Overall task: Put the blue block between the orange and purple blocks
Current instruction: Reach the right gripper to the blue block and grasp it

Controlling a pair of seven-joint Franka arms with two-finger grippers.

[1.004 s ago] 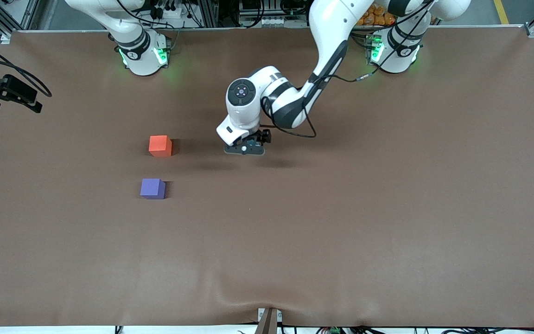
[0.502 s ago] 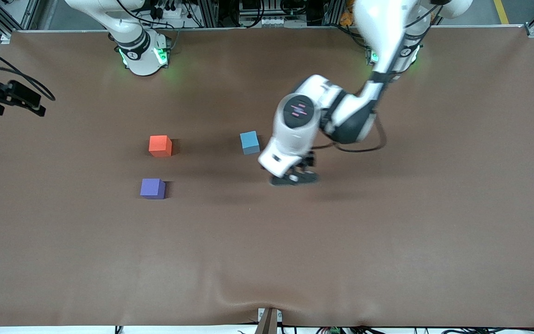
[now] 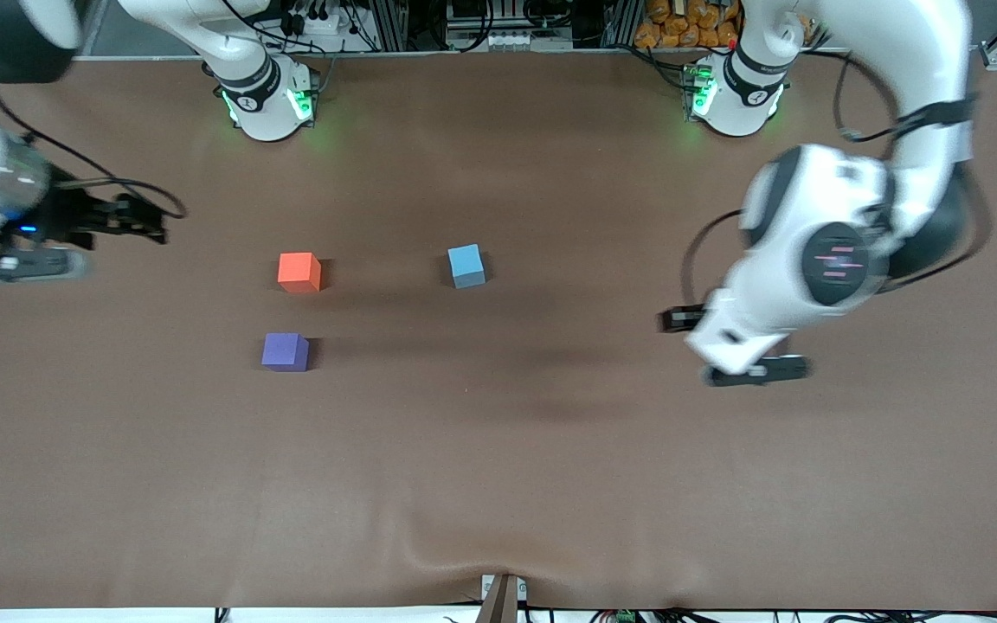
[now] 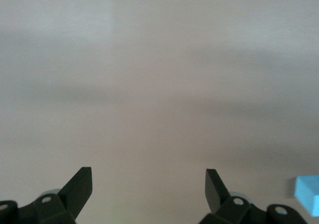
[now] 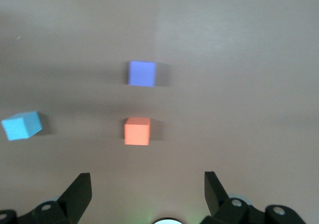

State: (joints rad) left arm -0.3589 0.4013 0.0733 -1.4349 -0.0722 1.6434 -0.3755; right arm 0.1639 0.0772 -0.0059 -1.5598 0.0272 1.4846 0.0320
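The blue block [image 3: 466, 265] sits on the brown table, level with the orange block [image 3: 299, 272] and toward the left arm's end from it. The purple block [image 3: 285, 351] lies nearer the front camera than the orange one. My left gripper [image 3: 751, 370] hangs open and empty over bare table toward the left arm's end; its wrist view [image 4: 148, 176] shows the blue block [image 4: 308, 194] at the edge. My right gripper [image 3: 14, 263] is open and empty over the table's right-arm end; its wrist view [image 5: 148, 180] shows the orange block [image 5: 137, 131], the purple block [image 5: 142, 73] and the blue block [image 5: 21, 125].
Both arm bases [image 3: 266, 104] [image 3: 736, 95] stand along the table's edge farthest from the front camera. A small bracket [image 3: 503, 597] sits at the table's front edge.
My left gripper has swung away from the blue block's spot toward the left arm's end, uncovering the block. My right gripper has moved further in over the table at the right arm's end. The blocks have not moved.
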